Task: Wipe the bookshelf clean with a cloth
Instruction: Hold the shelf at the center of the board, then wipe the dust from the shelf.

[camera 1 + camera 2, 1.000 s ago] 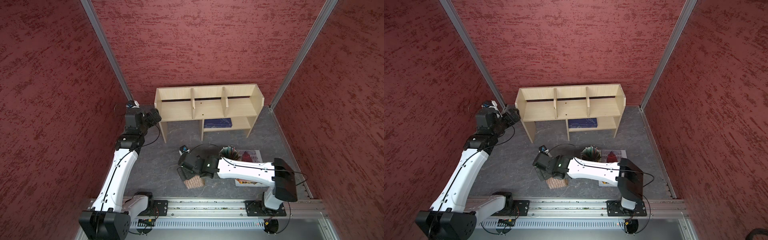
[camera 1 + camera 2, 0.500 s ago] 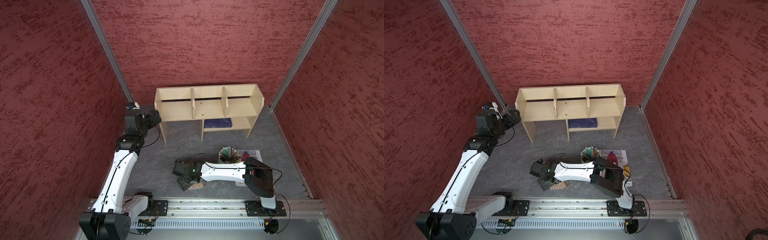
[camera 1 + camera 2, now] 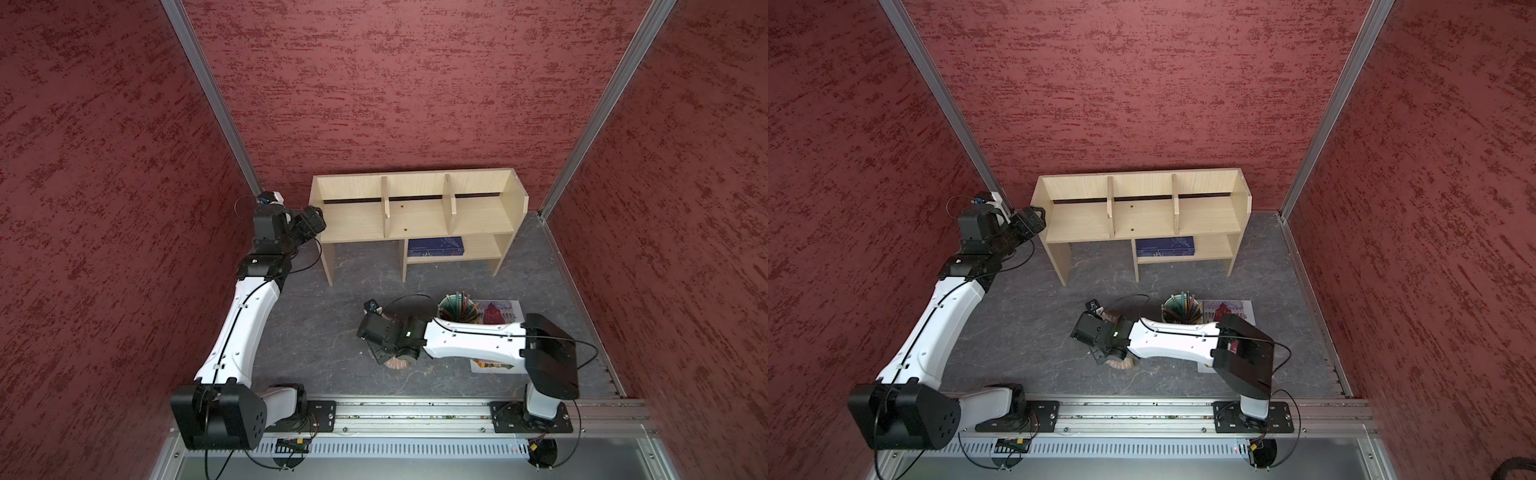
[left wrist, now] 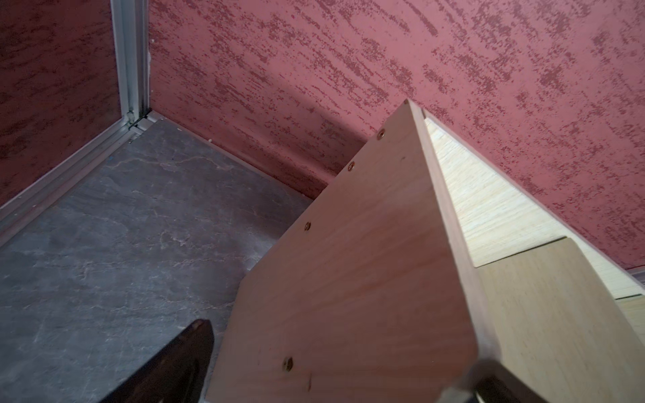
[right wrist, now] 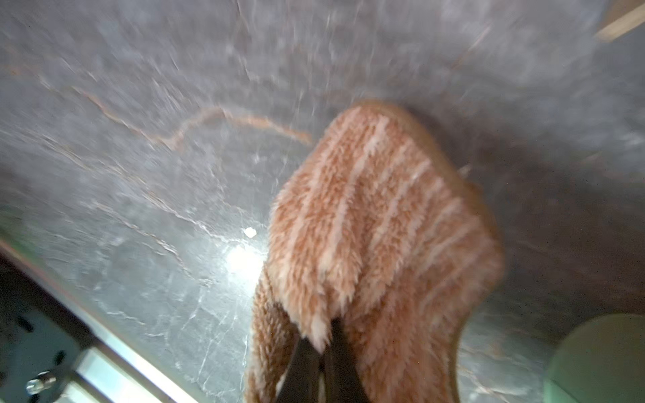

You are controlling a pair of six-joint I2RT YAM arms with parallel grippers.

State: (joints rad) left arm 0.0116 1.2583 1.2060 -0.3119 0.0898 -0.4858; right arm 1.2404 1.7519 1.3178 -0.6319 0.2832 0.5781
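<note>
The right claw [image 5: 323, 349] is clenched on a fold of the cloth [image 5: 377, 216]. The rest of the cloth trails ahead of it on the bench [image 3: 332, 299], probably a pinch for lifting. The bookshelf [image 3: 415, 216] stands well beyond that claw. The left claw [image 3: 311, 219] is spread wide astride the bookshelf's end panel, seemingly to steady it for wiping.

Dark grey marbled bench [image 3: 332, 324]: light wooden bookshelf [image 3: 415, 216] along its back edge; green pencil-filled cup [image 3: 457, 308] beside a colourful flat magazine [image 3: 503, 309] nearer the front right corner.
</note>
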